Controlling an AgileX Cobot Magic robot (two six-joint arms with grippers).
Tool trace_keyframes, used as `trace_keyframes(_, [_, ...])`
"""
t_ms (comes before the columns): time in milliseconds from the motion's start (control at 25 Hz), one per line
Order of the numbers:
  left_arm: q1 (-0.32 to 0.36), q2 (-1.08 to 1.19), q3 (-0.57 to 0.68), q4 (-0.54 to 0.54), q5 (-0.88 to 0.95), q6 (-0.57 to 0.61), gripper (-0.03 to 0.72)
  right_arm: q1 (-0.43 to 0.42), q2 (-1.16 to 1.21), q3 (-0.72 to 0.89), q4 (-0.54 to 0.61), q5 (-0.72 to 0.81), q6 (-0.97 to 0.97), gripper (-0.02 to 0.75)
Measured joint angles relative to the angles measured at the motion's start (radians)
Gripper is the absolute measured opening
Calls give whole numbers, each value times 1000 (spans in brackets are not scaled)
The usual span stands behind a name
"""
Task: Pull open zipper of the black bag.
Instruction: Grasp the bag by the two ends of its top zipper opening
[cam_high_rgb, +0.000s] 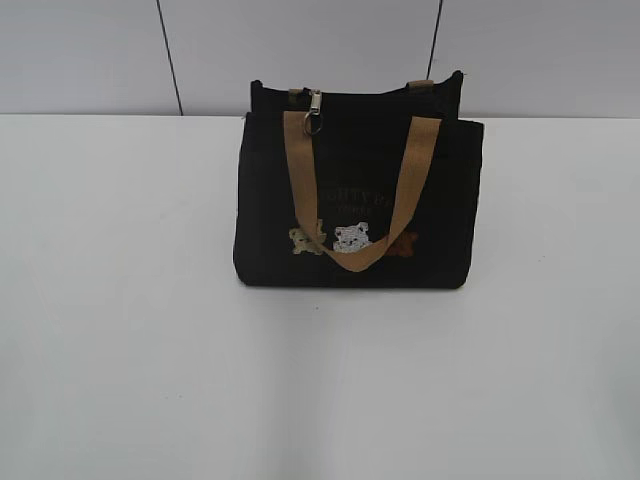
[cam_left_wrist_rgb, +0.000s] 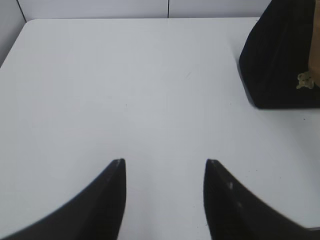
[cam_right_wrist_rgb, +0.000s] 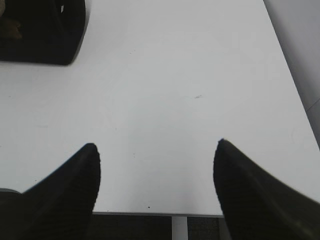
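The black bag stands upright at the back middle of the white table, tan handle draped down its front over the bear pictures. Its zipper's silver pull tab and ring hang at the top left of the bag. Neither arm shows in the exterior view. In the left wrist view my left gripper is open over bare table, with the bag's corner far off at upper right. My right gripper is open wide near the table's front edge, and the bag lies away at upper left.
The white table stretches wide around the bag on both sides and in front. A grey panelled wall runs behind it. The table's front edge shows just below the right gripper, and its right edge slants nearby.
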Motion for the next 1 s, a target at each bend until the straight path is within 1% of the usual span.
trace_keyframes(120, [0,0,0,-2,0,0,377,0,0,0,0,0,0,536])
trace_keyframes(240, [0,17,-3,-34,-2,0,377,0,0,0,0,0,0,536])
trace_keyframes(400, [0,155,-64,-167,-4,9,377,0,0,0,0,0,0,536])
trace_keyframes(440, [0,203,-82,-201,-6,28,377,0,0,0,0,0,0,536])
trace_keyframes(520, [0,296,-120,-278,-25,103,377,0,0,0,0,0,0,536])
trace_keyframes(640, [0,415,-145,-410,-83,272,377,0,0,0,0,0,0,536])
trace_keyframes(680, [0,448,-145,-467,-104,363,377,0,0,0,0,0,0,536])
trace_keyframes(760, [0,524,-145,-559,-144,506,377,0,0,0,0,0,0,536])
trace_keyframes(800, [0,561,-145,-609,-168,612,377,0,0,0,0,0,0,536])
trace_keyframes(840, [0,592,-144,-657,-185,689,377,0,0,0,0,0,0,536])
trace_keyframes(960, [0,702,-144,-790,-223,971,377,0,0,0,0,0,0,536])
trace_keyframes(1000, [0,745,-144,-829,-228,1043,380,0,0,0,0,0,0,536])
